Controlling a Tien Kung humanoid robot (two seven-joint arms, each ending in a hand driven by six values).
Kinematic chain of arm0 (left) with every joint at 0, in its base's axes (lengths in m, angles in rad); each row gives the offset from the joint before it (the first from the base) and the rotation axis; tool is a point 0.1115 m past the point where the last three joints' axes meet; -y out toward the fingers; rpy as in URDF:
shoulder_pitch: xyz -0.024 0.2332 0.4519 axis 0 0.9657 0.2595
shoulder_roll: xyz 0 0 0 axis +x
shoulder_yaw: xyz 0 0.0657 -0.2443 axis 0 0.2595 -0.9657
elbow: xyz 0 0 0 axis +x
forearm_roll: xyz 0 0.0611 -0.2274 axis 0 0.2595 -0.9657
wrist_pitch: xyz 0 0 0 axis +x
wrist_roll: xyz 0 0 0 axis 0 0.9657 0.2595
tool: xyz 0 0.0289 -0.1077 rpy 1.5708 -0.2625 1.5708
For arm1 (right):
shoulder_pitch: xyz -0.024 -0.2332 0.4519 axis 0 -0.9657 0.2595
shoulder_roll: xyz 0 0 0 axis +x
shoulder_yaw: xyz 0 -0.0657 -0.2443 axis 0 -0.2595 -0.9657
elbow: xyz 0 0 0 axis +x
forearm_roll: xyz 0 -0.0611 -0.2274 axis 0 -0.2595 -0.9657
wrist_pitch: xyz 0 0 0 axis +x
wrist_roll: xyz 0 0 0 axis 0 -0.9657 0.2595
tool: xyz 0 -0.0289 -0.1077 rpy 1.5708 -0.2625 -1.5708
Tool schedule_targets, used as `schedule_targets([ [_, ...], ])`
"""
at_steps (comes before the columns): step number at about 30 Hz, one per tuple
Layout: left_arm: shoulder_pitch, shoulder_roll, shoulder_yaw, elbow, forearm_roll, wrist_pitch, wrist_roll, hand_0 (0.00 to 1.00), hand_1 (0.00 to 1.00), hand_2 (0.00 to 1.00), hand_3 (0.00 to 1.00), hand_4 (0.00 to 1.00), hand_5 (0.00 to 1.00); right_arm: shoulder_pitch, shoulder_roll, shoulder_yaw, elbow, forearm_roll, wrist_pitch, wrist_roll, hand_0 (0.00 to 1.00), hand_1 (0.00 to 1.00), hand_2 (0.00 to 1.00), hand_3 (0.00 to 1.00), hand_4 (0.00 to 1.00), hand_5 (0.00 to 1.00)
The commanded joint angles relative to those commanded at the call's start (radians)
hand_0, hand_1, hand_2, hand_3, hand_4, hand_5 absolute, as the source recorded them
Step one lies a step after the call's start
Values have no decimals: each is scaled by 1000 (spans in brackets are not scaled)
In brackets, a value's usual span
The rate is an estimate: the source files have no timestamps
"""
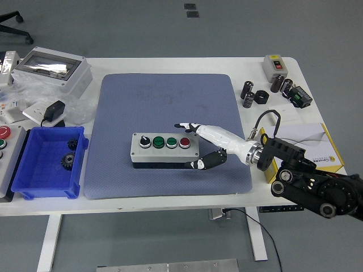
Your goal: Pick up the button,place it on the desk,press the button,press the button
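Note:
A grey button box (164, 147) lies flat on the blue mat (164, 102), with a black selector knob, two green buttons and a red button (184, 142) in a row on top. My right hand (195, 144) reaches in from the right and stands just right of the box. Its white fingers (187, 126) stretch out behind the box's right end, a little above the red button. The dark thumb (205, 161) lies at the box's front right corner. The hand is spread and holds nothing.
A blue bin (48, 164) with black gears stands left of the mat. A clear-lidded grey enclosure (51, 71) and a black adapter (54, 110) are at the back left. Small parts (272, 90) and a yellow-edged carton (317, 147) lie at the right.

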Motion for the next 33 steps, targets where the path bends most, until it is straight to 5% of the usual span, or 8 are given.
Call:
schedule_targets([
  [4,0,-1,-1,1,1,2,-4,664,555,505,571,367,2,-20,-10,42,11,-15,-27,7,934,865,998,998,767,188],
  [9,5,0,5,3,-12,8,-10,664,555,506,570,367,2,-78,-93,145,107,-35,-19,-61,910,862,998,998,768,192],
  [15,17,1,18,-2,-34,16,5,664,556,506,570,367,2,-85,-219,281,252,71,174,-228,871,856,977,998,780,162],
  [20,16,1,14,0,-32,16,1,664,556,506,570,367,2,-45,-244,329,313,190,347,-339,871,856,977,998,780,162],
  [21,16,1,13,0,-31,15,0,664,555,506,569,367,2,-27,-242,323,316,214,381,-364,333,488,588,992,516,142],
  [26,18,2,15,-2,-36,16,6,664,555,506,569,367,2,69,-201,250,304,254,511,-433,333,488,588,992,516,142],
  [27,18,3,16,-3,-37,15,8,664,557,507,570,372,2,94,-183,229,296,246,536,-448,91,173,242,929,320,41],
  [33,18,6,15,-4,-39,13,12,664,559,510,572,377,2,212,-101,149,224,159,589,-512,38,120,205,918,333,2],
])
